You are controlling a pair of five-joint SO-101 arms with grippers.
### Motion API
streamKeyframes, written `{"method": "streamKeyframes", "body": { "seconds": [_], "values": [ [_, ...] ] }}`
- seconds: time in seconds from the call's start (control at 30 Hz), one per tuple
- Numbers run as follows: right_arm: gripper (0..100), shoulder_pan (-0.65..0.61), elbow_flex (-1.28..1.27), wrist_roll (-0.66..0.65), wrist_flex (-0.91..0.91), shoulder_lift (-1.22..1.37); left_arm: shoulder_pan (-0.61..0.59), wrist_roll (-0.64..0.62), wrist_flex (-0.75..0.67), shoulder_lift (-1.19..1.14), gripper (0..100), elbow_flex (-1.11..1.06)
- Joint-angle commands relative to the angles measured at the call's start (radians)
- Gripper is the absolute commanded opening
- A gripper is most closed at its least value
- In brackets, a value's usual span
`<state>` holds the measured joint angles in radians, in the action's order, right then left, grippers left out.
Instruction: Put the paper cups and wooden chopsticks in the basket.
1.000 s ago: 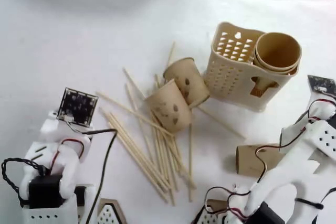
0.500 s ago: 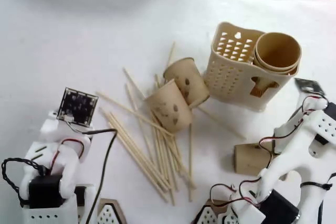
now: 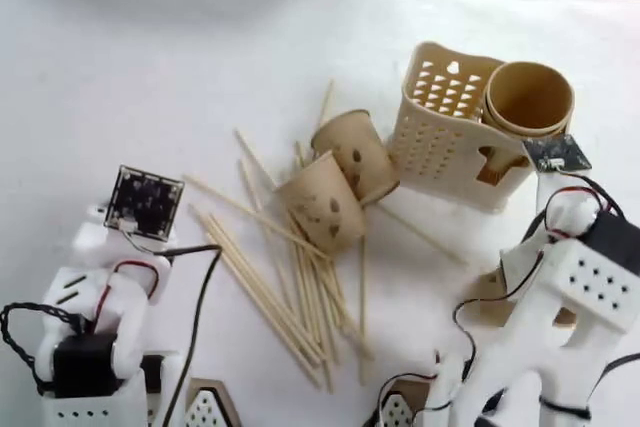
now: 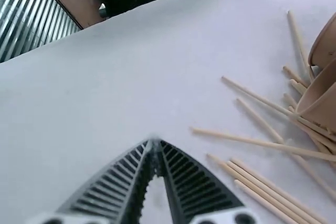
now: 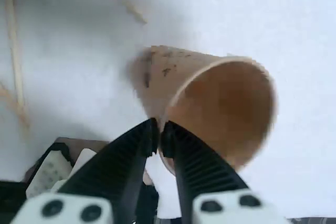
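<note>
the biggest risk is sitting with the basket [image 3: 440,142]. it is standing upright at the far right of the worktop [image 3: 150,67], tall and light, with stacked cups [image 3: 528,97] filling its right end. an arm swinging in low could be tipping it or shoving it away.

next comes the held cup [image 5: 210,103]. the right pincer [image 5: 158,127] is closing almost fully on its thin rim wall, as far as i am judging it. so narrow a pinch on soft paper could be creasing the rim, or letting the cup swivel and drop on the way up. this cup is lying on its side at the near right, near of the basket, under the right arm.

the two loose cups [image 3: 330,209] are resting on their sides on the chopsticks [image 3: 270,292] at the centre, just left of the basket. pulling one could be rolling the other and scattering the sticks. the sticks are lying flat and thin, so they could be slipping out of a grip.

the left pincer [image 4: 156,142] is hanging closed and empty over bare worktop at the near left.

the basket is showing pale walls full of holes and a cut-out handle. the cups are looking like tan paper with small dark marks outside and a smooth inside. the chopsticks are pale wood, crossing in a loose fan.
</note>
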<state>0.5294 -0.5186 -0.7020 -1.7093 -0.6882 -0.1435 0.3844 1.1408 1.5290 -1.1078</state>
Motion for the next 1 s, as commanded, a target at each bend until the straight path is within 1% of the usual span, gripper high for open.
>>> {"method": "streamKeyframes", "body": {
  "seconds": [0.0, 0.1, 0.2, 0.3, 0.37, 0.43, 0.47, 0.53, 0.6, 0.67, 0.73, 0.97],
  "values": [
    [1.9, -0.012, 0.064, -0.037, -0.008, -0.085, -0.002, 0.006, -0.021, 0.001, 3, 0.092],
    [1.9, -0.012, 0.098, -0.04, -0.008, -0.13, -0.001, 0.006, -0.021, -0.007, 3, 0.123],
    [1.9, -0.012, 0.146, -0.04, -0.008, -0.165, 0.001, 0.035, -0.02, -0.104, 3, 0.178],
    [1.9, -0.012, 0.189, -0.04, -0.008, -0.188, 0.001, 0.054, -0.005, -0.288, 3, 0.278],
    [1.9, -0.012, 0.196, -0.04, -0.008, -0.194, 0.005, 0.089, 0.031, -0.43, 3, 0.377],
    [1.9, -0.012, 0.195, -0.04, -0.008, -0.189, 0.035, 0.14, 0.075, -0.567, 3, 0.483],
    [1.9, -0.012, 0.193, -0.04, -0.008, -0.188, 0.048, 0.17, 0.101, -0.633, 5, 0.534],
    [1.9, -0.008, 0.184, -0.04, -0.008, -0.188, 0.082, 0.216, 0.146, -0.757, 11, 0.626],
    [1.9, 0.004, 0.173, -0.04, -0.008, -0.189, 0.104, 0.241, 0.181, -0.866, 18, 0.704],
    [1.9, 0.004, 0.172, -0.04, -0.008, -0.188, 0.127, 0.255, 0.204, -0.967, 23, 0.776],
    [1.9, 0.004, 0.163, -0.04, -0.008, -0.189, 0.148, 0.292, 0.21, -1.059, 24, 0.836],
    [1.9, 0.004, 0.11, -0.04, -0.007, -0.189, 0.295, 0.381, 0.21, -1.32, 25, 0.968]
  ]
}}
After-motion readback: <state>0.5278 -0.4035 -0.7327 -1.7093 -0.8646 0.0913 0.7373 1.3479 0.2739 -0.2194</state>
